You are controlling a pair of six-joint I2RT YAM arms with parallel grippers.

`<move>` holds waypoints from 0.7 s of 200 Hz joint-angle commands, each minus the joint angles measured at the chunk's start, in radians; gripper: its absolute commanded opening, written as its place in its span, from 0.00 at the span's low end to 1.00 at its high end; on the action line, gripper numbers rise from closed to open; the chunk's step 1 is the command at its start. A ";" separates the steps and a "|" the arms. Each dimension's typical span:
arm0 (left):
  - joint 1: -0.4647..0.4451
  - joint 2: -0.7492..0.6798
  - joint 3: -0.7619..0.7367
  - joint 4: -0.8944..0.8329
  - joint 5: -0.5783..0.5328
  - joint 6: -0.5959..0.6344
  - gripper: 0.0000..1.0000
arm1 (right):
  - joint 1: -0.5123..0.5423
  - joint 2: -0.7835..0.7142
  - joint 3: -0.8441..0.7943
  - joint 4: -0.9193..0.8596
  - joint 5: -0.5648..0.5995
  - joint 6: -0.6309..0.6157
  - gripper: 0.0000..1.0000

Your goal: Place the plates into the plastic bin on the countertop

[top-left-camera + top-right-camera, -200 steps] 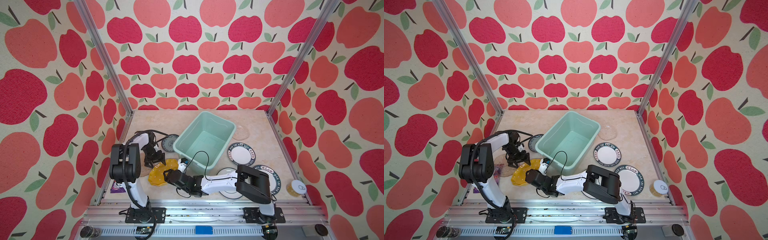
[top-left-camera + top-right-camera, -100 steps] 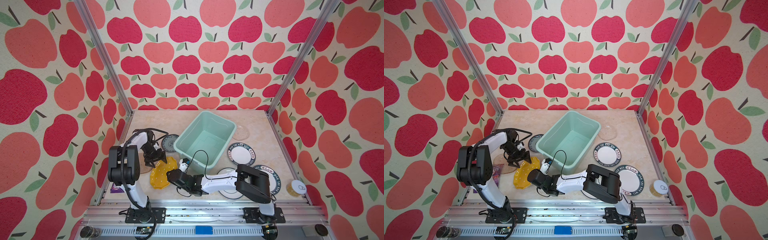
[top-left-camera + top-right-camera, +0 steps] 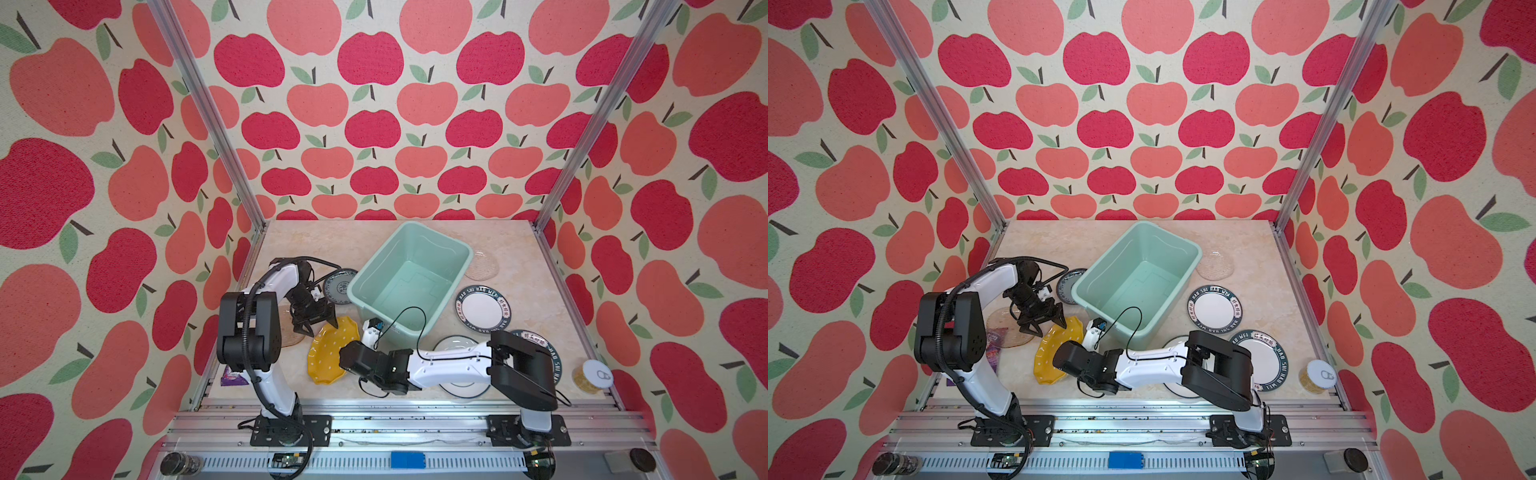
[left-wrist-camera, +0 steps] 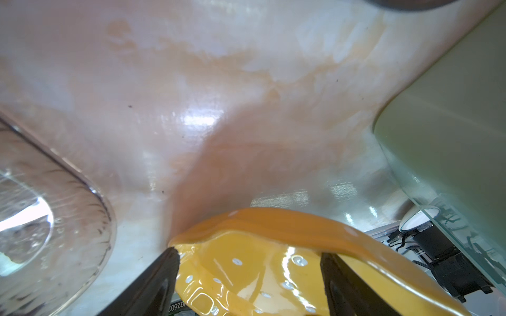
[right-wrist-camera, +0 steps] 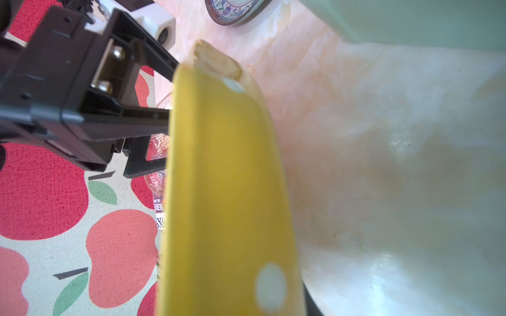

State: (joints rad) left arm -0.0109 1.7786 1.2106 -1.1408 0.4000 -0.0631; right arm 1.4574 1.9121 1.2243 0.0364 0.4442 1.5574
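Observation:
The yellow white-dotted plate [image 3: 326, 359] [image 3: 1050, 357] stands tilted on the countertop [image 3: 332, 245], in front of the mint-green plastic bin [image 3: 432, 253] [image 3: 1163, 249]. My right gripper [image 3: 347, 361] [image 3: 1064, 358] is shut on its right rim; in the right wrist view the plate [image 5: 224, 191] shows edge-on. My left gripper [image 3: 320, 328] [image 3: 1048, 326] [image 4: 249, 253] is open, with the plate's [image 4: 273, 227] far rim between its fingers. Nothing lies in the bin.
A small dark patterned plate [image 3: 338, 286] lies left of the bin. A clear glass plate [image 3: 482, 266] is on its right and another [image 3: 289, 332] under the left arm. Two lettered plates [image 3: 482, 309] [image 3: 540, 345], a white plate [image 3: 457, 345], a purple bag [image 3: 232, 376] and a can [image 3: 592, 376] lie near the front.
The right gripper has closed on the yellow plate's rim and tipped the plate up from nearly flat. The left gripper has stayed open at the plate's far edge.

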 commanded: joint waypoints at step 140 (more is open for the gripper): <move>0.080 -0.487 0.173 0.060 -0.190 -0.291 0.94 | 0.045 -0.199 0.307 -0.234 -0.037 -0.130 0.00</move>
State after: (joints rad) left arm 0.0437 1.3933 1.3495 -1.1015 0.3145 -0.2417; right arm 1.5055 1.7901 1.4425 -0.2504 0.3813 1.5196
